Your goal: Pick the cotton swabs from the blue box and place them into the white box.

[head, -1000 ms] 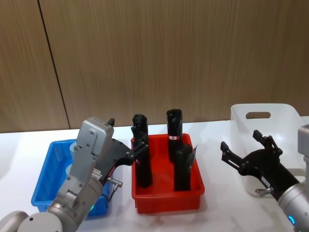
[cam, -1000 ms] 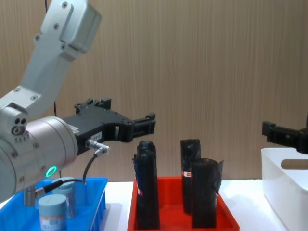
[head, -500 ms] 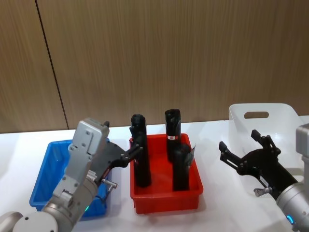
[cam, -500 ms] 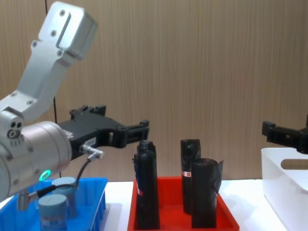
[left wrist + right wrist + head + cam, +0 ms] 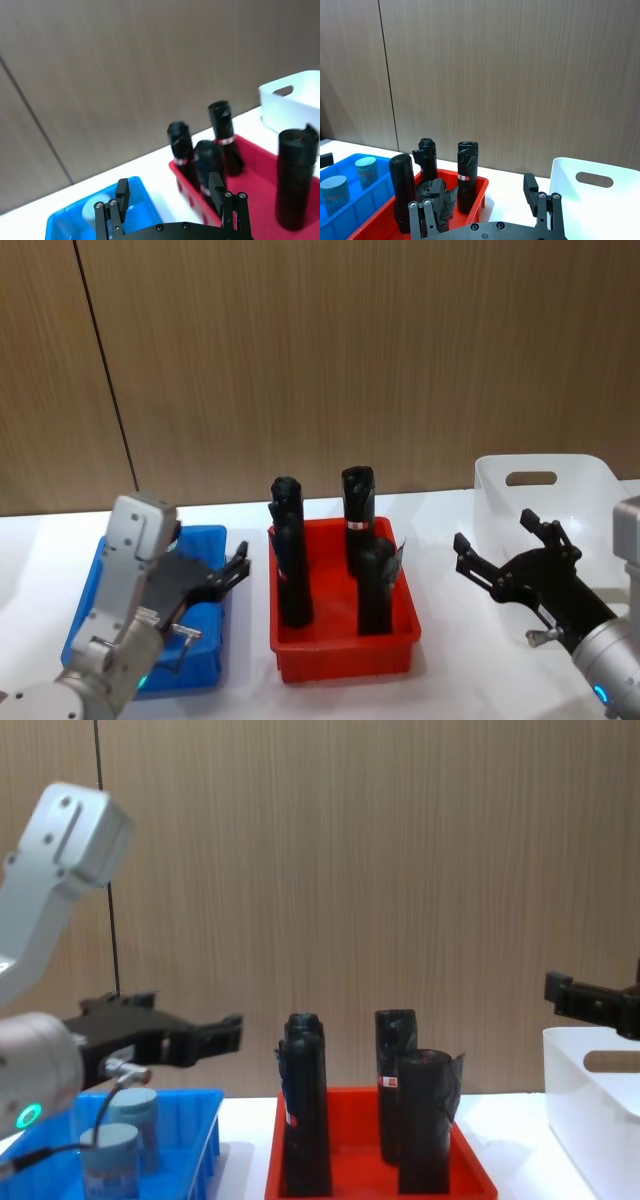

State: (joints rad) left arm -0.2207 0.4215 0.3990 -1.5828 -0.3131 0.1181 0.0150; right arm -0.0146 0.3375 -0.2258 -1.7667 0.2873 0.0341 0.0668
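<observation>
Here, the left end effector [image 5: 238, 570] hovered over the blue box [image 5: 205, 537], its fingers spread apart and holding nothing, tips pointing toward the red tray [image 5: 345, 655]. Two jars of cotton swabs [image 5: 108, 1152] stood upright in the blue box, below the end effector and not touching it. The right end effector [image 5: 492, 530], likewise spread and empty, hung above the tabletop [image 5: 440, 540], between the red tray with its upright black rolls [image 5: 290, 575] and the white box [image 5: 580, 490].
</observation>
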